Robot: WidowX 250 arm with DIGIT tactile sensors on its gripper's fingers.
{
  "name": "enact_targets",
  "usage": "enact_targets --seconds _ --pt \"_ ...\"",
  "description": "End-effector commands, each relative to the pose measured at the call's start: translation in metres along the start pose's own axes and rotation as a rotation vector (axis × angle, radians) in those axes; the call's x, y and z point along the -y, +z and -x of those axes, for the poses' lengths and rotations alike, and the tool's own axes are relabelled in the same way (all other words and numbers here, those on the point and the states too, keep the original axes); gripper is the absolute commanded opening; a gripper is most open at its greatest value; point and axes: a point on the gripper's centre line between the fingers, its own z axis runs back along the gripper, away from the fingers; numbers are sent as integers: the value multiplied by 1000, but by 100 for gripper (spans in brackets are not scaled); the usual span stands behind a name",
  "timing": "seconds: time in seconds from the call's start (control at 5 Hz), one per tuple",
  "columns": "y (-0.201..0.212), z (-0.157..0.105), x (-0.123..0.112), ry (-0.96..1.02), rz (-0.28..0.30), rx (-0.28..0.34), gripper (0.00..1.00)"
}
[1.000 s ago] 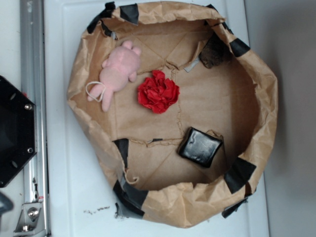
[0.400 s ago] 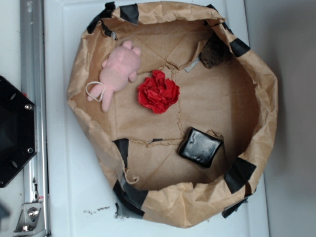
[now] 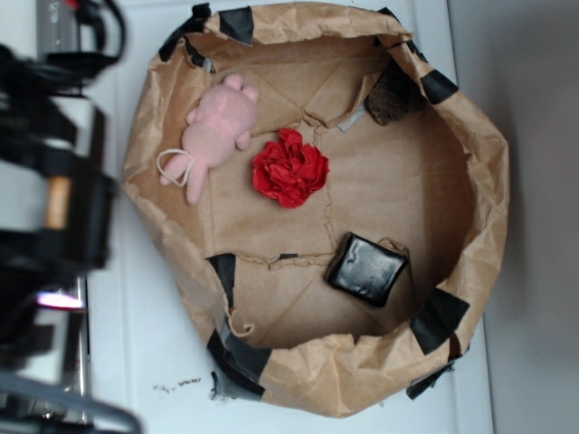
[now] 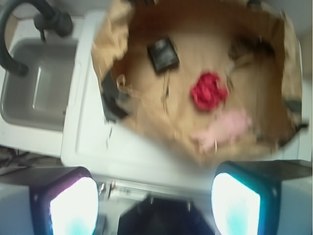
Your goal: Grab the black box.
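The black box [image 3: 366, 268] is small, glossy and squarish, and lies on the floor of the brown paper basin [image 3: 479, 181], low and right of centre. The wrist view shows the black box [image 4: 163, 54] far off at the upper left of the basin. My gripper [image 4: 154, 205] hangs open outside the basin, over the white surface and the metal rail, with its two bright pads [image 4: 73, 208] wide apart and nothing between them. In the exterior view my arm [image 3: 54, 190] is a dark blur at the left edge, well away from the box.
A red flower [image 3: 290, 168] and a pink plush toy [image 3: 215, 134] lie in the basin's upper left. A dull dark brown lump [image 3: 393, 93] sits against the far rim. Black tape patches mark the rim. A grey sink [image 4: 34, 83] adjoins the white surface.
My arm has swung into the left side of the exterior view, where only the black base showed before. The box, flower and plush have not moved.
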Motion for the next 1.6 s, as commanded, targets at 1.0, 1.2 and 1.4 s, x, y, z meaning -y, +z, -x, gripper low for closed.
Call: enact_targets --seconds 1.0,1.2,1.4 --pt "-125 -84 -58 -356 98 19 100" --pt "-125 -84 -58 -356 98 19 100" --pt "-125 -84 -58 -356 98 19 100"
